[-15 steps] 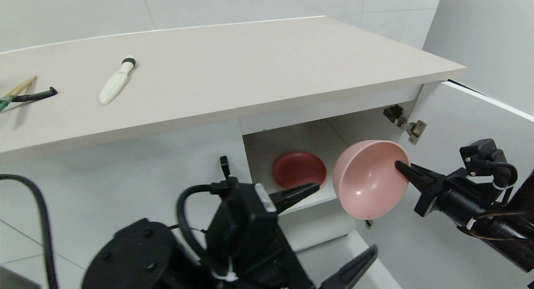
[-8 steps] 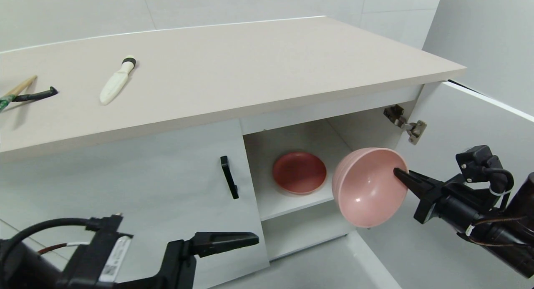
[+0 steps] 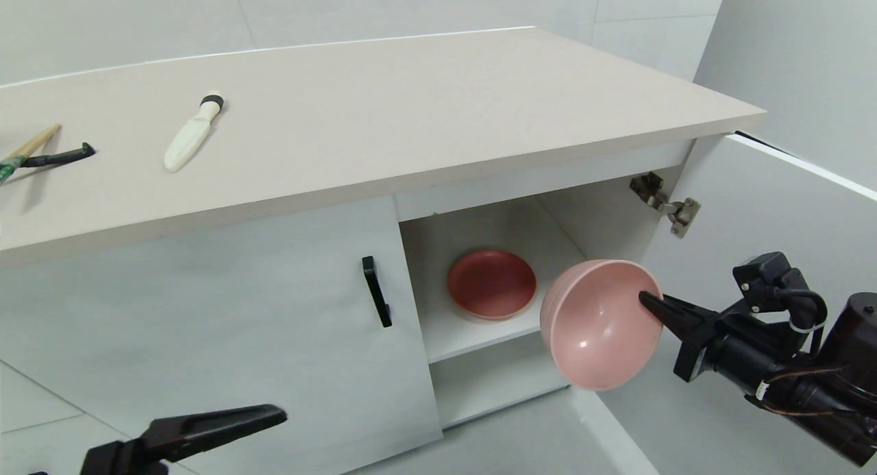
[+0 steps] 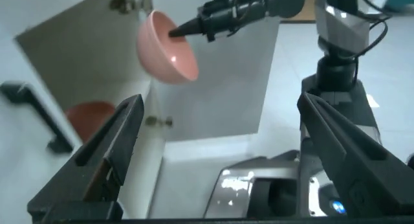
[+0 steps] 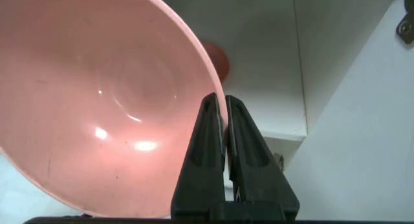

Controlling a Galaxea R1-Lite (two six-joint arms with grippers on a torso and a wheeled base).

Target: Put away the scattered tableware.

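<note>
The pink bowl [image 3: 595, 327] is gripped at its rim by the right claw [image 3: 648, 301], tilted before the open cabinet [image 3: 479, 341]; the left claw [image 4: 220, 107] is spread wide.

Back wall [image 3: 411, 9]: large pale tiles with thin joints, across the top of the head view.
Side wall [image 3: 801, 57]: plain light grey, upper right corner.
Countertop [image 3: 425, 112]: beige matte slab, from the left edge to right of centre.
Cabinet [image 3: 534, 177]: white, under the countertop, across the middle.
Left door [image 3: 205, 310]: closed, with a black vertical handle [image 3: 377, 301] near its right edge.
Right door [image 3: 767, 208]: swung open at the right, with a metal hinge [image 3: 664, 204] at its upper inner corner.
Shelf [image 3: 438, 327]: white board inside the open compartment, centre right.
Floor [image 3: 34, 434]: light tiles, lower left and bottom centre.
Light: soft and even, with faint shade beneath the countertop overhang.
</note>
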